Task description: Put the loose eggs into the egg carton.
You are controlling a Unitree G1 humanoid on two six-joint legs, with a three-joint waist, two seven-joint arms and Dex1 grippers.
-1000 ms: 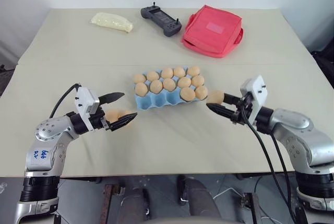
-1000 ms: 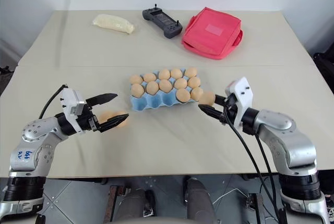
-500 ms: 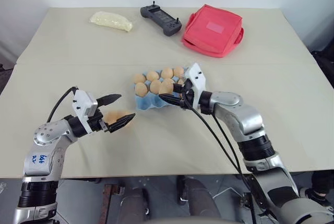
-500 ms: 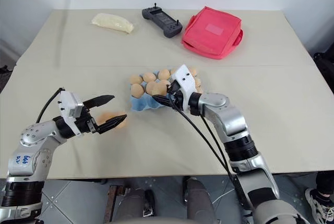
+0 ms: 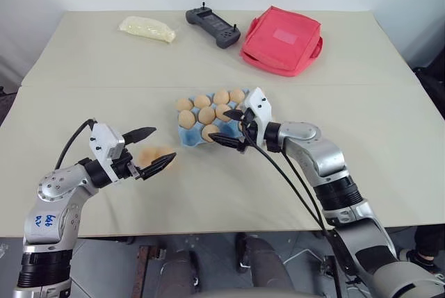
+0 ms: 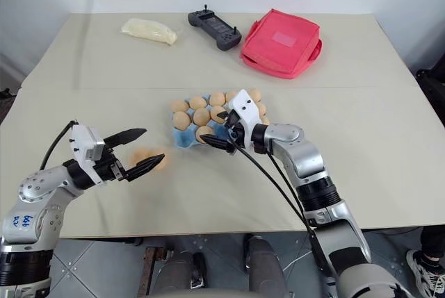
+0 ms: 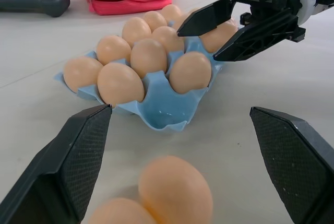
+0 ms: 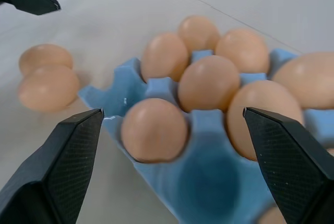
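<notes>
The light-blue moulded egg carton (image 5: pixel 212 126) is my landmark. Two smooth tan-orange loose eggs (image 5: pixel 154 154) lie touching each other on the beige table (image 5: pixel 229 194), just off the carton's left end. My left gripper (image 5: pixel 149 152) hangs above them, its black fingers spread wide and holding nothing; the eggs sit below the fingers, just short of the tips. My right gripper (image 5: pixel 229 128) is over the carton's near row, jaws fully apart and empty, an egg resting in the cup between them. I judge the left arm far nearer the pair, so it should take the next egg.
</notes>
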